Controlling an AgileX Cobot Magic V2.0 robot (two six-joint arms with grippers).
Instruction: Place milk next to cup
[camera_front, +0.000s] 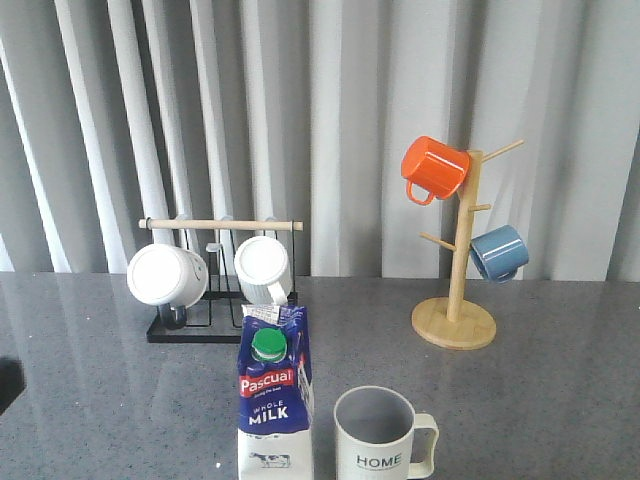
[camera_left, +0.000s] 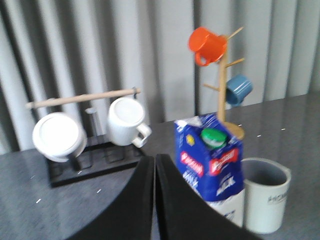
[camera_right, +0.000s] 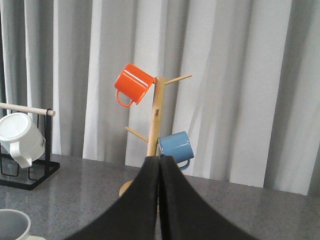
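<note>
Both hands, unseen from the front, show pressed together empty in wrist views: left hand (camera_left: 154, 200), right hand (camera_right: 159, 200).

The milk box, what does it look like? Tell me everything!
The milk is a tall blue-and-white carton with a green round cap, a red "Pascual" label and "WHOLE MILK" lettering. It looks like coated cardboard. It stands upright and closed on the grey table, close beside the cup marked "HOME". No gripper touches it.

The milk carton (camera_left: 210, 165) stands upright on the counter (camera_left: 30, 200), just beside the cup (camera_left: 265, 192); the left gripper (camera_left: 154, 190) jaws are pressed together.
</note>
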